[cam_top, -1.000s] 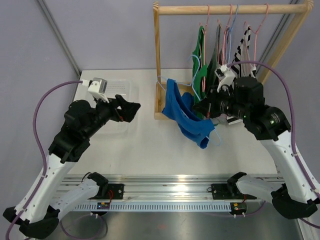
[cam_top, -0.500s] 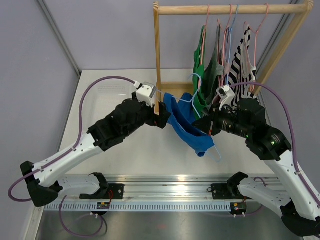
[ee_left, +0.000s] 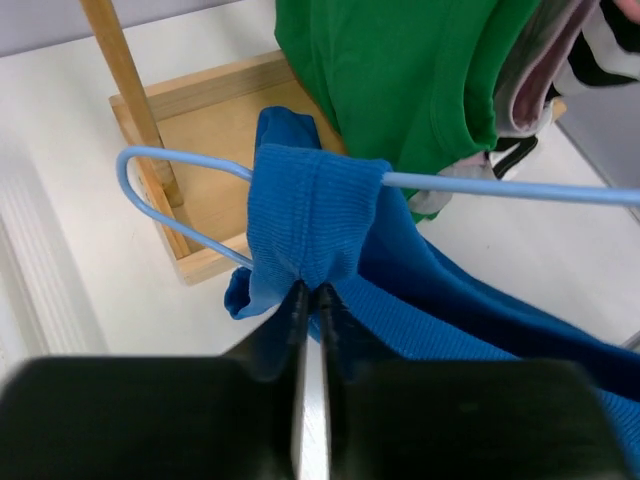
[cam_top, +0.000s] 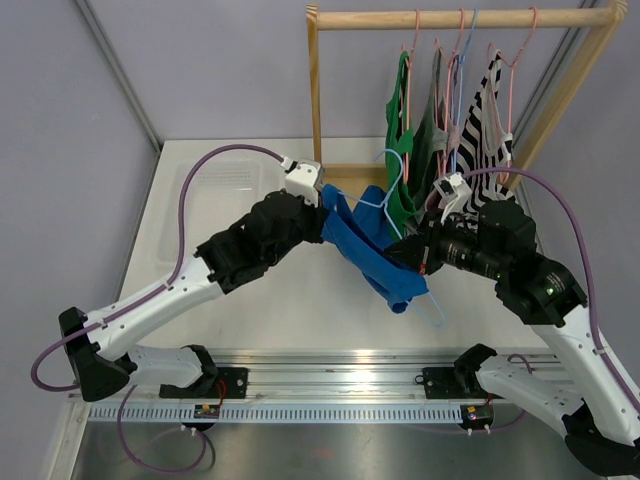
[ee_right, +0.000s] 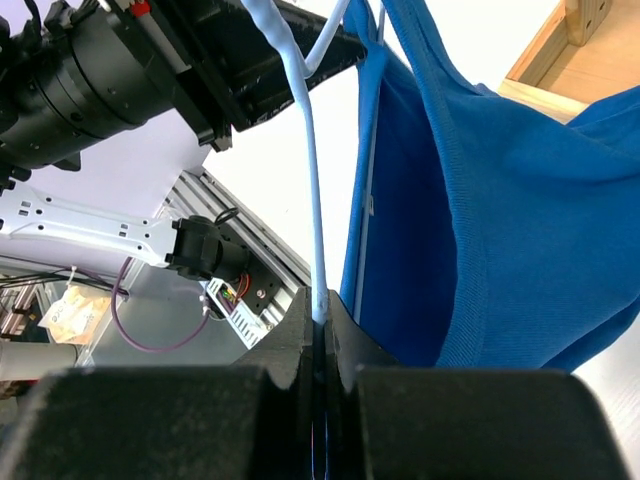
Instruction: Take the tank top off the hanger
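A blue tank top [cam_top: 375, 250] hangs on a light blue wire hanger [cam_top: 392, 175], held in the air in front of the wooden rack. My left gripper [cam_top: 325, 215] is shut on the tank top's strap [ee_left: 315, 215], pinching the fabric just below where it folds over the hanger's shoulder [ee_left: 500, 187]; its tips [ee_left: 311, 292] meet on the cloth. From the right, my right gripper [cam_top: 405, 250] is shut on the hanger's wire [ee_right: 308, 200], which runs up out of its jaws [ee_right: 319, 305]. The rest of the tank top [ee_right: 520, 200] sags beside that wire.
A wooden clothes rack [cam_top: 460, 18] stands at the back with a green top [cam_top: 402, 130], a striped garment [cam_top: 490, 100] and others on hangers. Its base frame [ee_left: 200, 130] lies just behind the strap. A clear tray [cam_top: 215, 185] sits at the back left.
My left arm swung in from the left to the hanger's left shoulder and its open gripper shut on the tank top's strap. The right arm moved the hanger a little toward the front and down.
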### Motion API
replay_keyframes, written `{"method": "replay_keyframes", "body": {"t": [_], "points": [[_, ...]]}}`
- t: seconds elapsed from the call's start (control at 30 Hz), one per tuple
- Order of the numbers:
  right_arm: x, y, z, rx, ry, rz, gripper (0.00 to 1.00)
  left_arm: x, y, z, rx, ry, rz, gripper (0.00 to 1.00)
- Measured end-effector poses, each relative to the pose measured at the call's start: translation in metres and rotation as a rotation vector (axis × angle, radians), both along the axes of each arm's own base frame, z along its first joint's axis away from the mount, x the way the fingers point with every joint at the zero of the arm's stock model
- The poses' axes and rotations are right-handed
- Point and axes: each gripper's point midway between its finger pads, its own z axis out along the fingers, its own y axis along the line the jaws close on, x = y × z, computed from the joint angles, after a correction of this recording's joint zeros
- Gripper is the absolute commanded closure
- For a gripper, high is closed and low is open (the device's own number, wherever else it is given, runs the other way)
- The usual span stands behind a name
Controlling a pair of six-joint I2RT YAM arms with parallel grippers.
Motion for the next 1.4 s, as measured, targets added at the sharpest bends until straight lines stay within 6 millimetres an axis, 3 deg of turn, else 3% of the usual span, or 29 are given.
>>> {"method": "replay_keyframes", "body": {"t": [0.23, 0.43, 0.67, 0.87, 0.97, 1.07, 1.23, 1.33, 1.4], "points": [[-0.003, -0.003, -0.009, -0.034, -0.018, 0.019, 1.00, 0.011, 0.016, 0.005, 0.020, -0.023, 0.117, 1.00], [-0.018, -0.006, -0.017, -0.076, -0.052, 0.098, 1.00, 0.016, 0.054, 0.009, 0.025, -0.037, 0.295, 1.00], [-0.052, -0.010, 0.000, -0.037, -0.184, 0.236, 1.00, 0.008, 0.114, 0.011, -0.061, -0.001, 0.462, 1.00], [-0.063, -0.005, 0.018, 0.027, -0.303, 0.311, 1.00, -0.012, 0.134, 0.014, -0.131, 0.021, 0.451, 1.00], [-0.057, 0.006, 0.030, 0.114, -0.355, 0.322, 1.00, -0.036, 0.130, 0.011, -0.217, 0.005, 0.295, 1.00], [-0.043, 0.022, 0.055, 0.230, -0.417, 0.322, 1.00, -0.072, 0.121, 0.012, -0.291, -0.023, 0.085, 1.00], [-0.006, 0.056, 0.109, 0.422, -0.505, 0.335, 1.00, -0.126, 0.109, 0.048, -0.372, -0.117, -0.230, 1.00], [0.021, 0.073, 0.126, 0.511, -0.528, 0.315, 1.00, -0.139, 0.101, 0.052, -0.336, -0.114, -0.327, 1.00], [0.036, 0.079, 0.128, 0.537, -0.524, 0.279, 1.00, -0.136, 0.099, 0.047, -0.293, -0.082, -0.325, 1.00]]}}
